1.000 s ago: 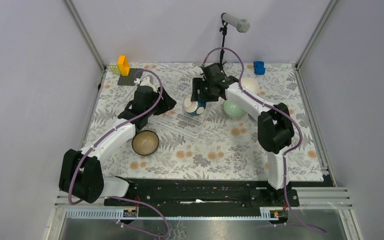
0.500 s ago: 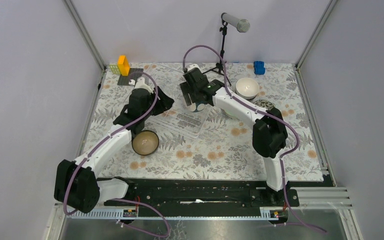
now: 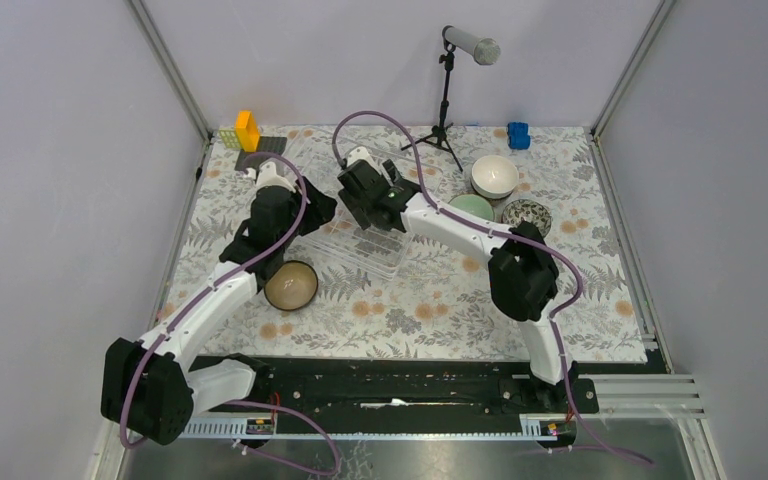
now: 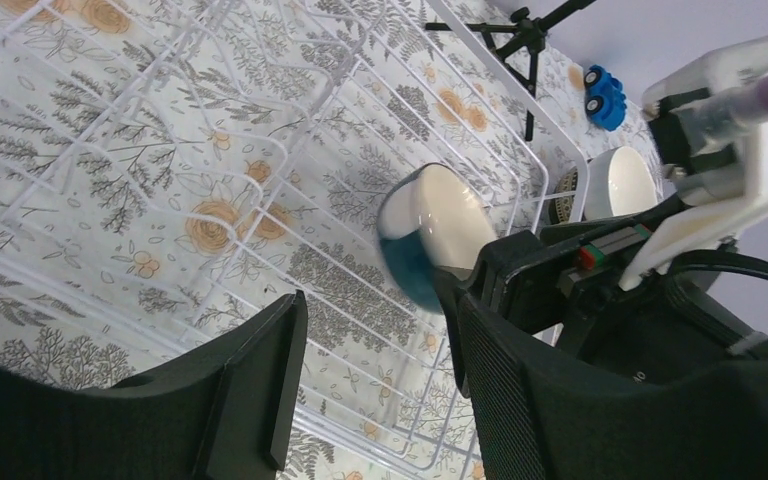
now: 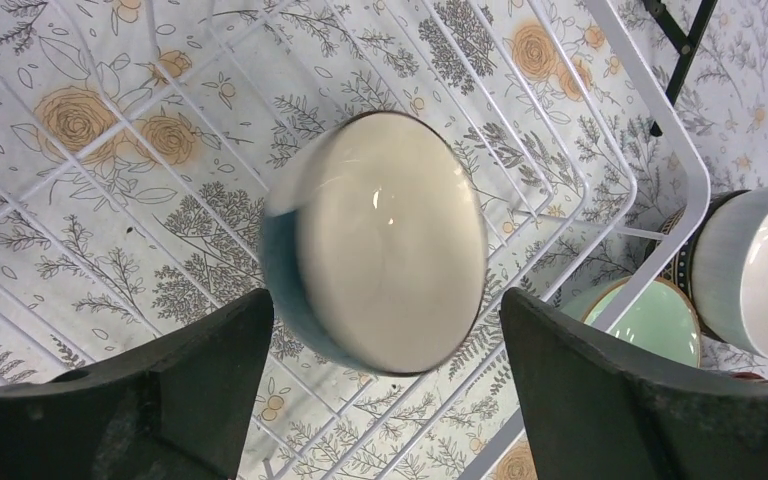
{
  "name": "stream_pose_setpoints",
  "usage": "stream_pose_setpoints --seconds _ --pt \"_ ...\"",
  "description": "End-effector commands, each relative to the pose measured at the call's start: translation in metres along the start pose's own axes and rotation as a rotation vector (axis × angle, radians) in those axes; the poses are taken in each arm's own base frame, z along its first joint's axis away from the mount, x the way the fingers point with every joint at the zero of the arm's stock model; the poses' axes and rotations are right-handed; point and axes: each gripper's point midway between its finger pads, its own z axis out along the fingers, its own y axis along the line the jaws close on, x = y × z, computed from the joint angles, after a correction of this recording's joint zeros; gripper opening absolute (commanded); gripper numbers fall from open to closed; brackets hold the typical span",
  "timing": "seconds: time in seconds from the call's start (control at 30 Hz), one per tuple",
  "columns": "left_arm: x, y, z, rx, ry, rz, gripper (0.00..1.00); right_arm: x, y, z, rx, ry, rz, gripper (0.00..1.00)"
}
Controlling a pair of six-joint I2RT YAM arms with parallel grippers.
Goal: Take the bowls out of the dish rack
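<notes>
The clear dish rack (image 3: pixel 372 252) lies at the table's middle back. One dark teal bowl with a cream inside (image 5: pixel 380 270) stands on edge in it and looks blurred; it also shows in the left wrist view (image 4: pixel 422 243). My right gripper (image 3: pixel 365 203) is open over the rack, its jaws to either side of this bowl (image 5: pixel 385 310), with a gap on both sides. My left gripper (image 3: pixel 312 212) is open and empty over the rack's left part (image 4: pixel 378 305), just short of the bowl. A brown bowl (image 3: pixel 291 285), a white bowl (image 3: pixel 495 177), a pale green bowl (image 3: pixel 472 207) and a patterned bowl (image 3: pixel 527 215) sit on the table.
A microphone stand (image 3: pixel 446 100) stands behind the rack. An orange block (image 3: pixel 247 130) and a small black mat (image 3: pixel 260 148) are at the back left, a blue toy (image 3: pixel 518 135) at the back right. Metal frame posts border the flowered table.
My right gripper has turned over the rack, uncovering the pale green and patterned bowls. My left gripper has barely moved.
</notes>
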Motion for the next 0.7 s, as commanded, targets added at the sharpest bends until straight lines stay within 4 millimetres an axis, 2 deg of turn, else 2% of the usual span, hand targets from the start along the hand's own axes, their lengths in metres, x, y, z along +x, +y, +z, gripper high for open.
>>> stream_pose_setpoints --seconds 0.0,0.07,0.23,0.53,0.67 --pt "-0.013 0.002 -0.004 -0.008 -0.062 -0.008 0.62 -0.012 -0.005 -0.004 0.054 -0.047 0.008 0.94" --pt "-0.013 0.004 -0.004 -0.013 -0.060 -0.009 0.62 -0.009 -0.001 -0.003 0.036 -0.041 0.023 0.99" --pt "-0.015 0.007 -0.006 -0.017 -0.065 -0.010 0.63 -0.006 0.011 -0.007 -0.045 -0.033 0.035 0.98" --pt "-0.017 0.009 -0.010 -0.019 -0.068 -0.008 0.63 -0.009 0.004 -0.014 -0.039 -0.025 0.107 0.81" --pt "-0.019 0.010 -0.012 -0.019 -0.074 -0.007 0.63 -0.002 0.015 -0.012 -0.116 -0.001 0.096 0.71"
